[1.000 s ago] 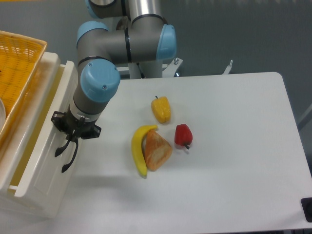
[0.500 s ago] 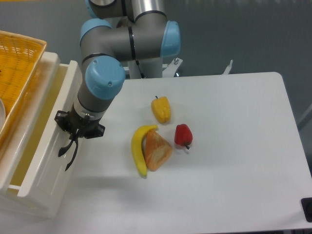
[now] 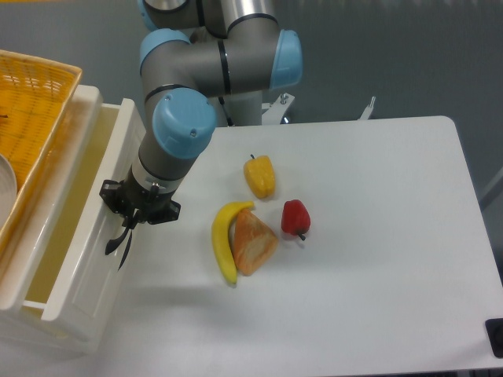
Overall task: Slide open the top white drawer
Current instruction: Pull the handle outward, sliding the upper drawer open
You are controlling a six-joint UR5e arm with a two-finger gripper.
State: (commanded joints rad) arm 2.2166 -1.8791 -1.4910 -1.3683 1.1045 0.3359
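— Camera view: where's the top white drawer?
— At 9 o'clock of the table, pulled partly out under the yellow wicker basket.
— And the gripper?
— Fingers closed around the drawer's white front rim. A banana lies at its 3 o'clock.

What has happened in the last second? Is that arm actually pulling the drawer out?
Yes. The gripper, at the white front rim, has moved right and drawn the top white drawer further out. The banana, bread and both peppers have not moved.
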